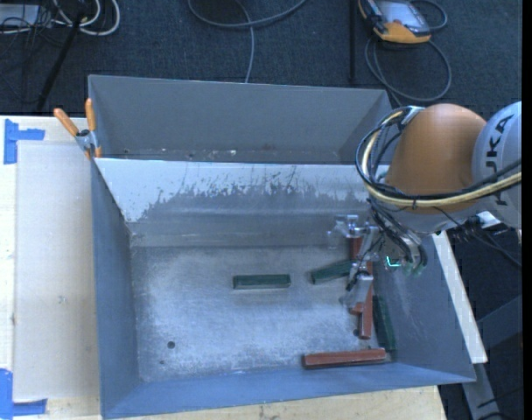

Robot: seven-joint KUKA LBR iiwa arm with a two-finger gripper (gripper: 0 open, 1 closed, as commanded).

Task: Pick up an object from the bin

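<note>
Six slim bars, as far as can be counted, lie flat on the floor of the bin [117, 261], most of them crowded toward its right wall. Nearest, a brown bar [345, 357] rests along the front wall. Just behind it a second brown bar [365, 318] and a dark bar [382, 324] lie side by side, pointing away. Above their far ends the gripper [360, 269] hangs low, reaching in from the right, likely because the pickings are thickest there. Whether it is wide or closed cannot be told. A green bar [330, 275] angles in beside it, the likeliest target. Farther left, well apart, a lone bar [262, 281] sits mid-floor.
</note>
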